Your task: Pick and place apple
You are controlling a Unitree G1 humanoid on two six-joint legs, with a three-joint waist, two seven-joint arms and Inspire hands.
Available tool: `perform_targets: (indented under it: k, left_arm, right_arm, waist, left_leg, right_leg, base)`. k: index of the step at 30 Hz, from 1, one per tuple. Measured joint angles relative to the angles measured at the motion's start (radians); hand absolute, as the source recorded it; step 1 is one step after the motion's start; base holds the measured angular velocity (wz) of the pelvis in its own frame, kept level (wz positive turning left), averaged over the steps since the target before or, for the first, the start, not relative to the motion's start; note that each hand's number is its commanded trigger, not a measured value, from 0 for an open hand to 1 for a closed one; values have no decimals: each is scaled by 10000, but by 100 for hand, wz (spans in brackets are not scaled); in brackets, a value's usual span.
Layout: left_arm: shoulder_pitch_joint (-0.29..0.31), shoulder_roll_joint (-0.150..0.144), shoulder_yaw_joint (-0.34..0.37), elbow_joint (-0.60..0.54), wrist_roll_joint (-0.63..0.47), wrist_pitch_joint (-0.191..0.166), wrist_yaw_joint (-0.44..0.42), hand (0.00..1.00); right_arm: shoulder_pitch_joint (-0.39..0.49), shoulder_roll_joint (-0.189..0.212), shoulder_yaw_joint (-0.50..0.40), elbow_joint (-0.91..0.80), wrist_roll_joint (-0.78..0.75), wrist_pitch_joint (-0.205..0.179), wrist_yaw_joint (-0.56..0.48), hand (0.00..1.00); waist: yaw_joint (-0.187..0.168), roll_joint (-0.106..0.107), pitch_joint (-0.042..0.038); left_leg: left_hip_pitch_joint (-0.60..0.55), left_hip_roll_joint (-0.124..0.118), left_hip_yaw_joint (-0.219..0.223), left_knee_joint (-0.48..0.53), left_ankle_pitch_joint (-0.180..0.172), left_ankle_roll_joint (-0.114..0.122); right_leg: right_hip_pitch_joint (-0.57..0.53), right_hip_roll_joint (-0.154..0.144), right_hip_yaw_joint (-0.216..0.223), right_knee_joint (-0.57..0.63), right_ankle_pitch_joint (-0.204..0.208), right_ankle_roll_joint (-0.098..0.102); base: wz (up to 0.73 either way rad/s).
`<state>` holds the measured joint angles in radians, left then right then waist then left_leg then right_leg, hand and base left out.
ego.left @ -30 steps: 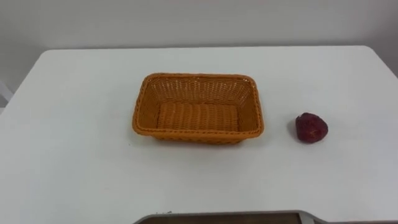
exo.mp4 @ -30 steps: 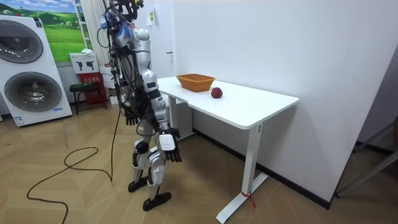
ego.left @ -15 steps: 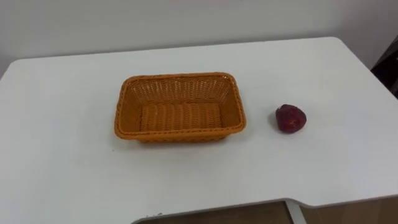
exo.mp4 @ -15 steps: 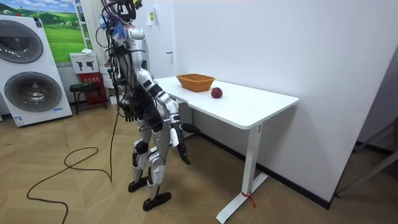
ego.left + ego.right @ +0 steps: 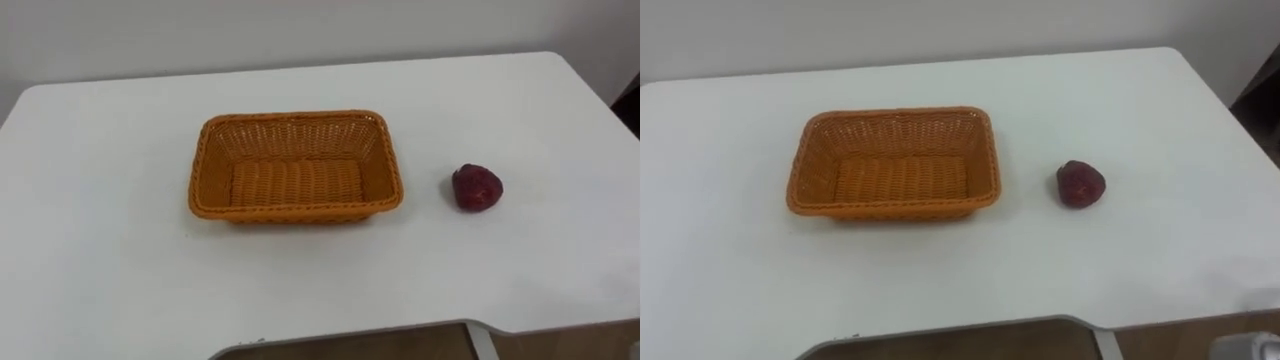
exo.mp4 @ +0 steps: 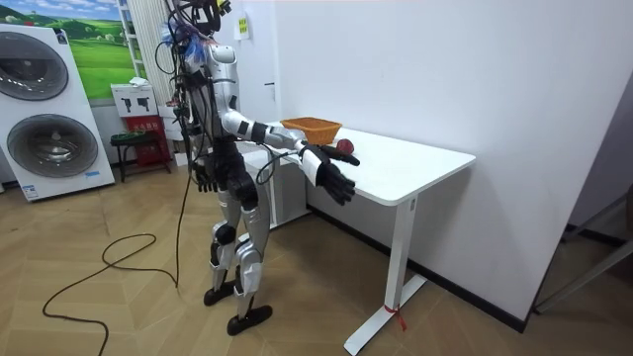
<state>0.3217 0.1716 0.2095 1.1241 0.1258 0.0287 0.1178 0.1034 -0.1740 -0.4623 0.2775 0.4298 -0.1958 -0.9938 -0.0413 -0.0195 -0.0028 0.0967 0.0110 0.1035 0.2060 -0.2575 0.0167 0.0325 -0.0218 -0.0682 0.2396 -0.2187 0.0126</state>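
Observation:
A dark red apple point(image 5: 477, 187) lies on the white table point(image 5: 100, 260), to the right of an empty orange wicker basket point(image 5: 296, 211) and apart from it. In the room view I stand at the table's long front side, facing it. My right arm is stretched forward, and my right hand point(image 6: 334, 180) is open with its fingers spread, held at table height just short of the apple point(image 6: 345, 146). My left hand point(image 6: 205, 180) hangs by my hip with relaxed fingers. Neither hand holds anything.
The table stands against a white wall. Its front edge point(image 5: 400, 332) runs along the bottom of the eye views. Behind me in the room view are washing machines point(image 6: 49, 119) and a small stool point(image 6: 134, 143).
My right arm has swung up from beside my leg to reach forward at the table's front edge. The head camera has shifted a little. Apple and basket lie as before.

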Motion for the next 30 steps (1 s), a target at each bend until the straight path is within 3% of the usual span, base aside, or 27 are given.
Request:
perform_targets:
  k: [3,7,16,23,30]
  left_arm:
    - [-3,8,-198,-7,101,-37,-2,0]
    - [-64,-27,-581,-19,268,-64,-337,0]
    - [-175,-23,-785,-42,244,-63,-654,0]
    - [-218,-10,-785,-17,245,-125,-654,0]
    - [-216,-9,-785,-12,254,-151,-654,0]
  right_arm:
    - [164,-28,855,-710,-1166,-19,67,0]
    - [195,-29,1851,-1357,-2414,-20,1027,0]
    - [192,-274,3241,-1426,-2753,28,3134,0]
    - [169,-300,3722,-1421,-2812,109,4584,0]
    - [146,-340,3722,-1358,-2818,113,5183,0]
  waist:
    - [245,17,-1]
    - [347,36,-2]
    - [725,63,12]
    - [797,-6,46]
    - [789,-17,81]
  left_leg:
    - [17,29,31,-31,0,-1]
    - [23,52,30,-29,0,-2]
    - [6,61,-11,-51,1,-4]
    - [17,62,-93,-87,4,-8]
    - [16,73,-140,-90,4,-9]
  right_leg:
    - [14,41,80,-17,18,-16]
    - [4,59,67,-25,24,-27]
    - [35,66,64,-30,32,-38]
    - [64,68,10,-51,35,-41]
    - [191,77,-58,-209,80,-53]
  base:
    - [-7]
    - [0]
    - [0]
    - [2]
    - [1]
